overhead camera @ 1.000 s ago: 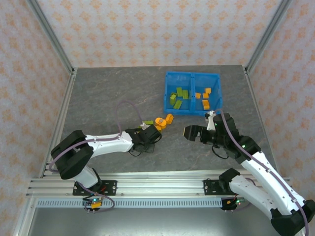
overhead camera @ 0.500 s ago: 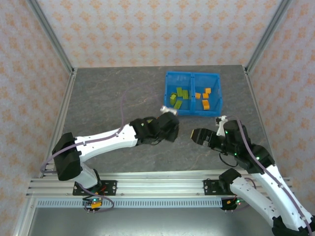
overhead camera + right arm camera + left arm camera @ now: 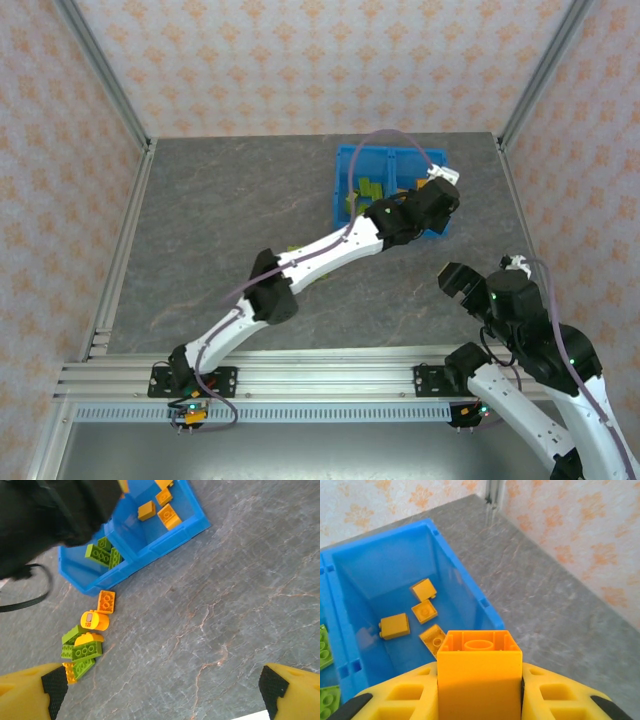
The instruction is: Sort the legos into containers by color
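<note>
My left gripper (image 3: pixel 432 200) hangs over the right compartment of the blue bin (image 3: pixel 340 175), shut on an orange brick (image 3: pixel 479 670) held upside down between its yellow fingers (image 3: pixel 410 695). Below it several orange legos (image 3: pixel 395 625) lie in that compartment, by the bin's wall (image 3: pixel 465 587). Green legos (image 3: pixel 102 554) lie in the left compartment. A loose pile of green and orange legos (image 3: pixel 82 650) sits on the table in front of the bin (image 3: pixel 165 535). My right gripper (image 3: pixel 455 280) is open and empty, well back from the bin, its fingertips (image 3: pixel 50 685) spread wide.
Grey marbled tabletop (image 3: pixel 215 615) stretches between the bin and my right gripper. An orange square brick (image 3: pixel 106 601) and an orange rounded piece (image 3: pixel 94 620) lie closest to the bin's front wall. The left arm (image 3: pixel 300 265) stretches diagonally across the table's middle.
The left arm swung from the loose pile up and right to above the bin's right compartment, carrying the orange brick. The right arm drew back toward the near right.
</note>
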Motion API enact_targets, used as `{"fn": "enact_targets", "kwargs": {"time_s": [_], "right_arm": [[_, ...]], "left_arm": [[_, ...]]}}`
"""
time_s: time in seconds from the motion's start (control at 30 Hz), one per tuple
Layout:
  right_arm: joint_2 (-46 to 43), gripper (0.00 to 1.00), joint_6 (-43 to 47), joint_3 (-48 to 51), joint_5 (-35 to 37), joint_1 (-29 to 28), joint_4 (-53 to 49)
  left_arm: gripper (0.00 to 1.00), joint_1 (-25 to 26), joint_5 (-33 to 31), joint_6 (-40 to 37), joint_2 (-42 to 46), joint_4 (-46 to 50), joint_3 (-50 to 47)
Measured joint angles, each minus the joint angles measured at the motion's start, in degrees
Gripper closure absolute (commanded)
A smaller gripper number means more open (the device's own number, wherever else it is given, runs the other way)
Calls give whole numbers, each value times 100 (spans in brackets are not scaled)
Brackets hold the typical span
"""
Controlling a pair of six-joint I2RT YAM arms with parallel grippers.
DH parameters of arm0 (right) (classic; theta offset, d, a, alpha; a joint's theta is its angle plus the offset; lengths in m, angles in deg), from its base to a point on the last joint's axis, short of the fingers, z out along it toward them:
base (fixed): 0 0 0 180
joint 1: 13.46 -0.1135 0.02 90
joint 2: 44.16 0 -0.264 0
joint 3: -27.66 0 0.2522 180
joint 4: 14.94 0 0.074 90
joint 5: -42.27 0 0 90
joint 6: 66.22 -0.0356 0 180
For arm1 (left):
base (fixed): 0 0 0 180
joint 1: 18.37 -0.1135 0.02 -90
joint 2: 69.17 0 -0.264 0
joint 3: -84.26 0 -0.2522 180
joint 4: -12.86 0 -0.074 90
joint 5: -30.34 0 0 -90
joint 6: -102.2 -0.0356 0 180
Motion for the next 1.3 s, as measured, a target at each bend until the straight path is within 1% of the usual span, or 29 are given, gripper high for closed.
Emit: {"fn": "enact_targets", "kwargs": {"time_s": [0.1, 0.23, 0.33, 0.4, 0.47, 0.6, 0.7, 0.8, 0.87, 0.9, 0.93, 1.0, 1.07, 1.1, 1.2, 1.3], "right_arm": [[4, 1, 4, 2, 87, -2, -4], [28, 1, 15, 9, 146, -2, 0], [48, 1, 59, 50, 173, -2, 2], [70, 1, 96, 72, 175, 0, 4], [120, 0, 140, 72, 192, -2, 15], [361, 1, 269, 72, 210, -2, 138], [638, 1, 367, 72, 208, -2, 269], [925, 1, 450, 72, 197, -2, 420], [1088, 1, 531, 72, 142, -2, 562], [1172, 1, 577, 72, 87, -2, 660], [1250, 1, 610, 72, 15, -2, 758], [1473, 1, 686, 72, -199, 0, 1040], [1755, 1, 726, 79, -439, -2, 1338], [1945, 1, 726, 83, -586, -2, 1517], [2638, 1, 702, 90, -1049, -2, 2081], [3447, 0, 570, 90, -1528, -7, 2680]], "left_arm": [[69, -199, 39, -173, -435, -22, 116], [66, -485, 155, -350, -780, -304, 116], [55, -621, 68, -354, -883, -444, 118], [45, -647, -11, -358, -885, -503, 155], [38, -649, -39, -382, -885, -575, 212], [36, -643, -28, -415, -881, -673, 254], [36, -643, 7, -444, -852, -634, 254], [35, -643, 7, -511, -577, -417, 127], [34, -643, 9, -660, -44, -376, -382], [34, -643, 9, -769, 415, -411, -894], [33, -643, 9, -879, 946, -457, -1473], [32, -643, 9, -1169, 2243, -885, -2940], [29, -643, 11, -1508, 3609, -1346, -4291], [26, -643, 13, -1690, 4288, -1552, -4894], [14, -645, 175, -2251, 6011, -1945, -6212], [1, -643, 516, -2881, 7270, -1980, -7180]]}}
